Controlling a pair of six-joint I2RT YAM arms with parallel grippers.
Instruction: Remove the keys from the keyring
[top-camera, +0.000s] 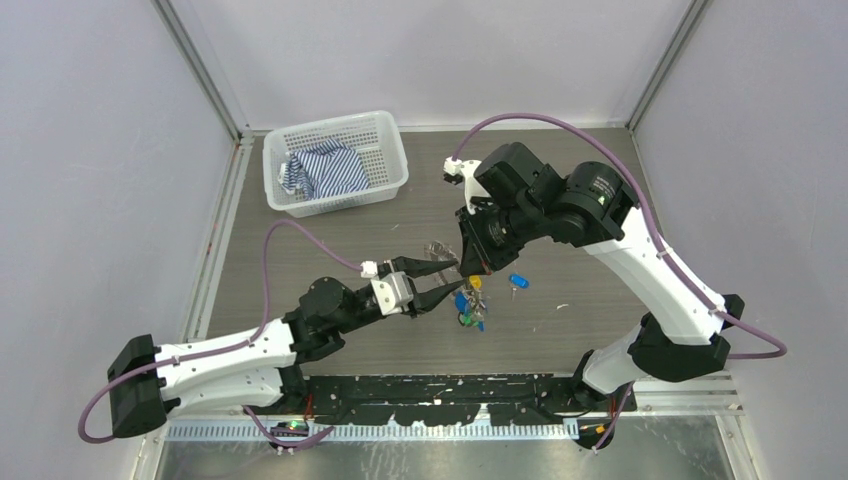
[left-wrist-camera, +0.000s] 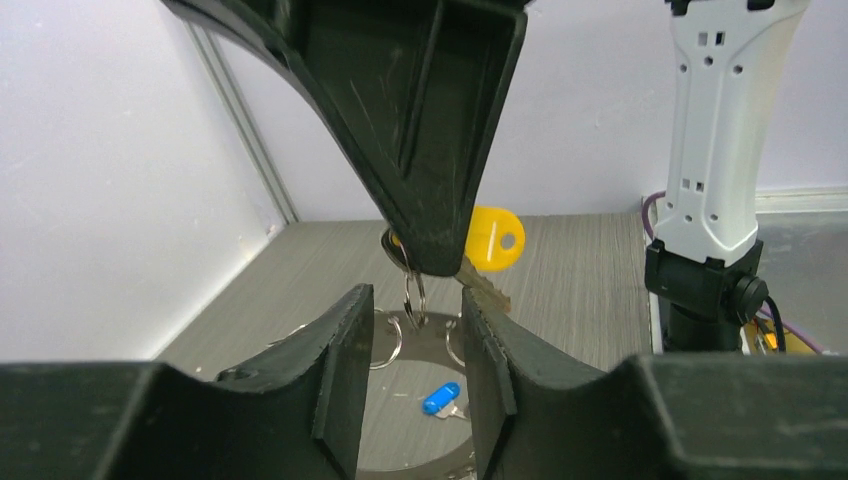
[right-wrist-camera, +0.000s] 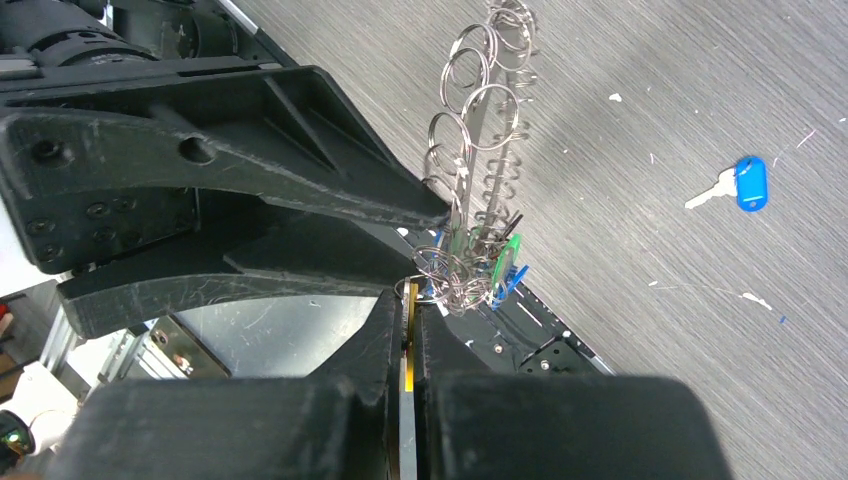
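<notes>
We see the right gripper pointing down, squeezed tight on a yellow key. The key's yellow top sticks out past the black finger.

The keyring hangs there in the air, over the middle of the table. It has lots of little shiny rings on it. The keys dangle in a bunch under the gripper. Some have tags, and we can spot a green tag and bits of blue. We cannot tell if the lowest keys touch the table.

The left gripper is just beside the bunch, lying sideways. Its jaws are apart, with some little rings hanging in the gap between them. The tip of one finger touches the rings.

One blue key lies flat on the table, near the bunch but not touching it.

A white basket sits at the far left of the table, well apart from the arms. A striped cloth is inside it.
</notes>
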